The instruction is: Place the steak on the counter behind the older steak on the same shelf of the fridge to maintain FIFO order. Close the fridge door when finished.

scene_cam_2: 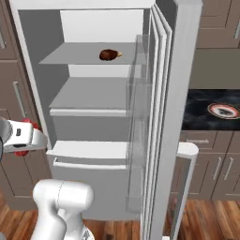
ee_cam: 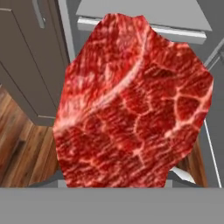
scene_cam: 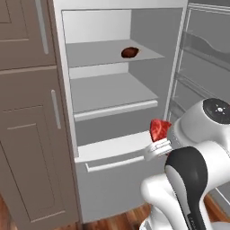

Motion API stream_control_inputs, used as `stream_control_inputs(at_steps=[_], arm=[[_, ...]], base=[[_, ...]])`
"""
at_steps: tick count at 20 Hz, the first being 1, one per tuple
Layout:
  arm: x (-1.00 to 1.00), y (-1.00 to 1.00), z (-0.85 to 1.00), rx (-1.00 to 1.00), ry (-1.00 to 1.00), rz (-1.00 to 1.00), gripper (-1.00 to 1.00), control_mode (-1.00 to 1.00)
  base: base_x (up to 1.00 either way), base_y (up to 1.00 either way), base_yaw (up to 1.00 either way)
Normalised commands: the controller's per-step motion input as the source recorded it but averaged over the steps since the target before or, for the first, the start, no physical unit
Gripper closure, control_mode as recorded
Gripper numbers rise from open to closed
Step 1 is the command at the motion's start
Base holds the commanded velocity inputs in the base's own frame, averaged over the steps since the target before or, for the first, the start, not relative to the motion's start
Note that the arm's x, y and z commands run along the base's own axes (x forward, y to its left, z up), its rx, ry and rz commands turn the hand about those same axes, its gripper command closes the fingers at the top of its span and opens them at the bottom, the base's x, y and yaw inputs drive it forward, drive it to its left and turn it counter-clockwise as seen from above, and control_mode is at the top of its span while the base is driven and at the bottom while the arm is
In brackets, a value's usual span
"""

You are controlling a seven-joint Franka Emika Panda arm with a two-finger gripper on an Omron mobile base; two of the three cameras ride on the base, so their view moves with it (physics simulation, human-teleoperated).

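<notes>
End effector (scene_cam: 158, 143) clamps steak (ee_cam: 131, 105): bright red, pale marbling streaks, held below fridge (scene_cam: 103, 90) upper shelf (scene_cam: 94, 54) carrying older, darker steak (scene_cam: 130, 52).

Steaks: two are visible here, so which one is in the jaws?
The bright red steak low in front of the fridge, gripped at the arm's end. The other, darker brown steak lies untouched on the upper shelf.

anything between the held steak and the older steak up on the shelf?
Left base view: the middle shelf lies between the steak and the older steak.
</notes>
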Motion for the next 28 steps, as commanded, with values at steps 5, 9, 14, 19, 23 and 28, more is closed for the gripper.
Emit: stream_control_inputs(at_steps=[5, 9, 14, 19, 23, 28], arm=[[0.00, 0.00, 0.00, 0.00, 0.00, 0.00, 1.00, 1.00], [0.00, 0.00, 0.00, 0.00, 0.00, 0.00, 1.00, 1.00], [0.00, 0.00, 0.00, 0.00, 0.00, 0.00, 1.00, 1.00], [0.00, 0.00, 0.00, 0.00, 0.00, 0.00, 1.00, 1.00], [0.00, 0.00, 0.00, 0.00, 0.00, 0.00, 1.00, 1.00], [0.34, -0.01, 0.31, 0.00, -0.03, 0.00, 1.00, -1.00]], base=[[0.57, -0.04, -0.11], [0.76, -0.09, -0.04], [0.70, -0.07, 0.00], [0.31, -0.11, 0.00], [0.40, -0.12, 0.00], [0.16, -0.03, 0.00]])
